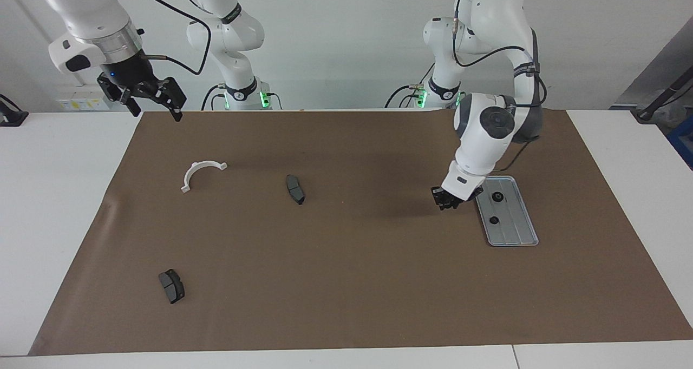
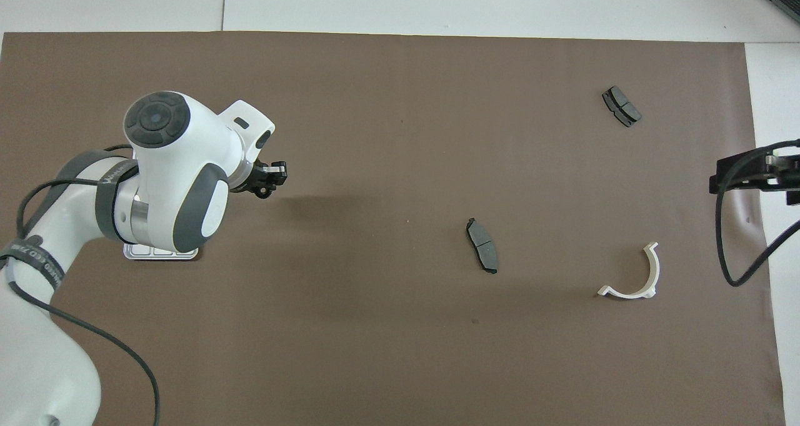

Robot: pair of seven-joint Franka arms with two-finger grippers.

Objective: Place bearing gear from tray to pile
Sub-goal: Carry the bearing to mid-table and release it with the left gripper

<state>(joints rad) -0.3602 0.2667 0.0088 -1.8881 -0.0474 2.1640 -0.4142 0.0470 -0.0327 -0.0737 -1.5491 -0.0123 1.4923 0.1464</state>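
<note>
A: Facing view, left to right. Right gripper (image 1: pixel 153 105) hangs high over the worktop edge at the right arm's end, jaws wide apart, nothing in them. That arm waits.

B: Pile?

A: Loose scatter on the brown mat (image 1: pixel 346 282): white semicircular bracket (image 1: pixel 201 173), one brake pad (image 1: pixel 295 189) toward the middle, another brake pad (image 1: pixel 171 285) farther from the robots. No gears there yet.

B: Left gripper?

A: Left gripper (image 1: pixel 447 201) is low over the mat, just beside the tray (image 1: pixel 521 234), off its long edge on the pile's way. Jaws nearly together; overhead, a small black toothed bit shows at the tips (image 2: pixel 265 192), so probably clamped on a bearing gear, though I can't be certain.

B: What's in the tray?

A: Two bearing gears, one (image 1: pixel 496 197) nearer the robots, one (image 1: pixel 493 219) farther. The tray's long axis runs toward and away from the robots.

B: Key relation?

A: The pile lies toward the right arm's end from the left jaws, the middle brake pad nearest. The left arm is the one loaded, so I'd judge the carry runs crosswise over the mat.
</note>
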